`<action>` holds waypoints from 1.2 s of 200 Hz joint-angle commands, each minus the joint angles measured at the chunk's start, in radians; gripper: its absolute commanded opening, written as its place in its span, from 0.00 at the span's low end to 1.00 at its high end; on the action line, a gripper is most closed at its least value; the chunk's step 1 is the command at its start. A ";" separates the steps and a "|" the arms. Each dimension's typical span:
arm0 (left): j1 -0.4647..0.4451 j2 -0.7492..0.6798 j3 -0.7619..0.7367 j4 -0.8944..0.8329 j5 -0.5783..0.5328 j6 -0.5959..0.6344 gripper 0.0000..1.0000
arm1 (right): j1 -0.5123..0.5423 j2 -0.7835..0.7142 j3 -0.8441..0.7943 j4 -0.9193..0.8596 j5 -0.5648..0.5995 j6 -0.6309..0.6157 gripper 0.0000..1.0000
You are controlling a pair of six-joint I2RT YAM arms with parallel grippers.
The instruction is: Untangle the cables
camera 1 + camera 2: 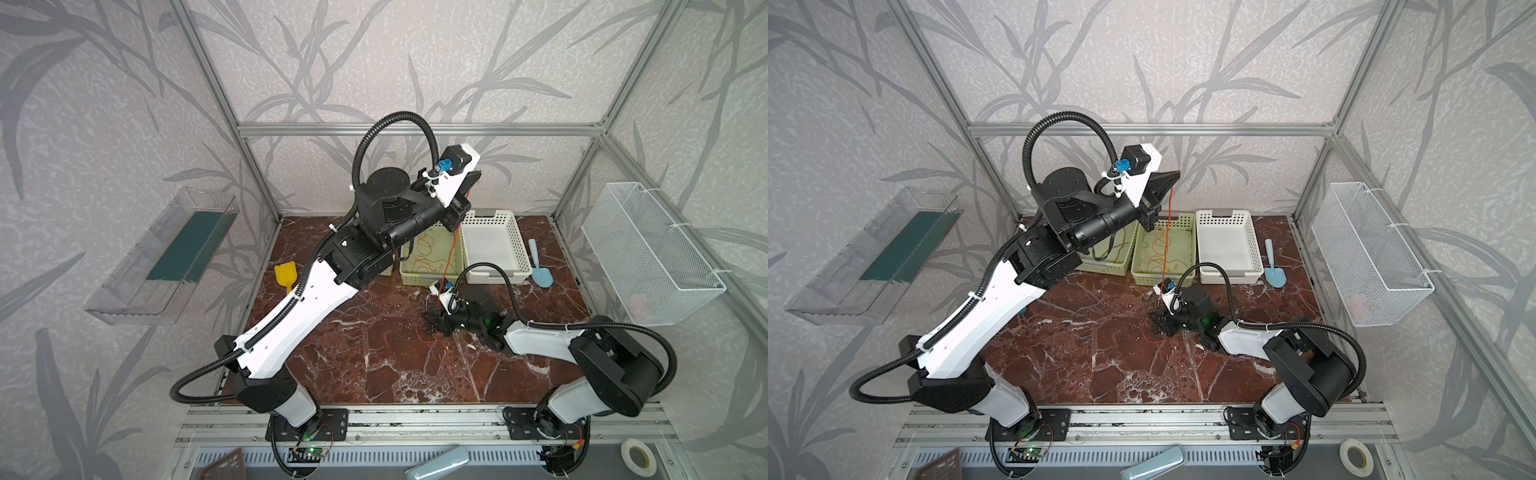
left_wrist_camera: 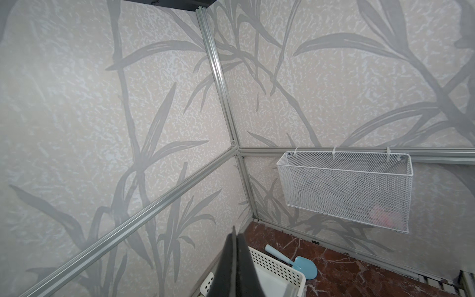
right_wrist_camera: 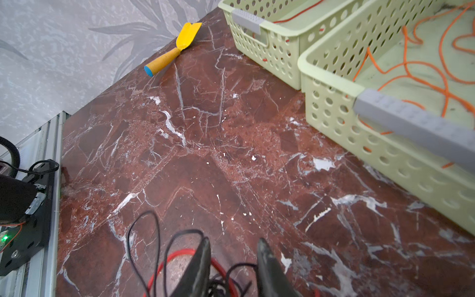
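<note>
My left gripper (image 1: 471,179) (image 1: 1173,176) (image 2: 235,232) is raised high above the baskets, shut on the red cable (image 1: 1168,232) (image 1: 453,245). That cable hangs straight down to the table and ends in a red loop (image 3: 180,253) (image 1: 428,340). Low on the table, my right gripper (image 3: 232,244) (image 1: 432,322) (image 1: 1156,322) sits over a tangle of black cable (image 3: 144,221) and the red loop. Its jaws stand apart, with black strands lying between them. The orange cable (image 3: 424,66) (image 1: 1158,253) lies curled in a green basket (image 3: 334,84) (image 1: 432,279).
A second green basket (image 3: 270,38) (image 1: 1108,268) stands beside the first one, and a white basket (image 1: 494,272) (image 2: 277,267) on its other side. A blue shovel (image 1: 540,272) (image 2: 304,267) and a yellow shovel (image 1: 286,274) (image 3: 180,43) lie on the table. A mesh basket (image 1: 648,253) hangs on the right wall.
</note>
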 commanded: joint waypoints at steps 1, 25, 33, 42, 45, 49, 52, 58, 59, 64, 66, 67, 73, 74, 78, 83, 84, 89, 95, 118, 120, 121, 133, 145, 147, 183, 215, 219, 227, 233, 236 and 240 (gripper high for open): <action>0.007 0.034 0.139 -0.031 -0.053 0.097 0.00 | 0.002 0.037 -0.037 0.067 -0.012 0.056 0.30; 0.017 0.065 0.232 -0.038 -0.077 0.136 0.00 | 0.004 0.056 -0.055 0.092 -0.016 0.079 0.31; 0.021 0.072 0.258 -0.042 -0.080 0.145 0.00 | 0.006 0.059 -0.059 0.091 -0.014 0.083 0.31; 0.028 0.079 0.284 -0.043 -0.087 0.151 0.00 | 0.005 0.062 -0.065 0.093 -0.012 0.084 0.31; 0.030 0.081 0.291 -0.043 -0.088 0.154 0.00 | 0.006 0.062 -0.067 0.094 -0.012 0.085 0.31; 0.033 0.082 0.299 -0.043 -0.089 0.158 0.00 | 0.008 0.064 -0.069 0.095 -0.012 0.086 0.31; 0.035 0.082 0.305 -0.042 -0.091 0.159 0.00 | 0.007 0.065 -0.070 0.095 -0.011 0.087 0.31; 0.040 0.087 0.316 -0.041 -0.092 0.165 0.00 | 0.010 0.070 -0.072 0.095 -0.011 0.090 0.31; 0.041 0.086 0.318 -0.041 -0.092 0.165 0.00 | 0.010 0.070 -0.073 0.095 -0.011 0.090 0.31; 0.045 0.089 0.325 -0.039 -0.095 0.168 0.00 | 0.010 0.073 -0.074 0.095 -0.012 0.092 0.31; 0.046 0.089 0.330 -0.038 -0.095 0.171 0.00 | 0.011 0.074 -0.074 0.095 -0.013 0.092 0.31; 0.047 0.089 0.331 -0.038 -0.095 0.171 0.00 | 0.011 0.075 -0.074 0.096 -0.013 0.092 0.31; 0.052 0.093 0.343 -0.037 -0.096 0.177 0.00 | 0.013 0.080 -0.077 0.096 -0.012 0.095 0.31; 0.052 0.094 0.345 -0.037 -0.097 0.178 0.00 | 0.014 0.081 -0.077 0.096 -0.011 0.095 0.31; 0.056 0.097 0.353 -0.039 -0.098 0.179 0.00 | 0.015 0.084 -0.077 0.097 -0.009 0.097 0.31; 0.060 0.100 0.362 -0.041 -0.099 0.184 0.00 | 0.017 0.089 -0.079 0.096 -0.005 0.099 0.32; 0.060 0.101 0.365 -0.041 -0.101 0.186 0.00 | 0.017 0.089 -0.079 0.095 -0.004 0.099 0.32; 0.065 0.105 0.374 -0.041 -0.106 0.190 0.00 | 0.019 0.094 -0.079 0.092 0.002 0.102 0.32; 0.073 0.108 0.384 -0.042 -0.109 0.193 0.00 | 0.019 0.097 -0.079 0.085 0.011 0.106 0.32; 0.108 0.111 0.407 -0.040 -0.107 0.186 0.00 | 0.021 0.111 -0.082 0.068 0.036 0.118 0.32; 0.111 0.112 0.408 -0.040 -0.109 0.186 0.00 | 0.022 0.111 -0.082 0.068 0.037 0.119 0.32; 0.112 0.112 0.408 -0.041 -0.108 0.186 0.00 | 0.022 0.112 -0.082 0.068 0.039 0.119 0.32; 0.132 0.110 0.411 -0.042 -0.107 0.178 0.00 | 0.023 0.114 -0.086 0.065 0.049 0.123 0.33; 0.155 0.107 0.409 -0.049 -0.109 0.167 0.00 | 0.022 0.113 -0.092 0.068 0.056 0.122 0.33; 0.158 0.105 0.410 -0.050 -0.110 0.165 0.00 | 0.022 0.112 -0.093 0.069 0.057 0.122 0.33; 0.232 0.100 0.399 -0.047 -0.104 0.117 0.00 | 0.022 0.102 -0.084 0.032 0.080 0.113 0.33; 0.286 0.132 0.453 -0.046 -0.093 0.096 0.00 | 0.027 0.143 -0.083 0.054 0.081 0.130 0.33; 0.291 0.133 0.453 -0.041 -0.093 0.093 0.00 | 0.028 0.150 -0.085 0.062 0.081 0.135 0.33; 0.302 0.134 0.454 -0.026 -0.092 0.089 0.00 | 0.032 0.163 -0.090 0.081 0.085 0.145 0.33; 0.310 0.135 0.456 -0.018 -0.090 0.088 0.00 | 0.034 0.168 -0.091 0.093 0.089 0.153 0.33; 0.316 0.135 0.458 -0.013 -0.089 0.086 0.00 | 0.037 0.168 -0.093 0.096 0.092 0.157 0.33; 0.322 0.136 0.465 -0.011 -0.087 0.083 0.00 | 0.039 0.168 -0.095 0.101 0.097 0.162 0.34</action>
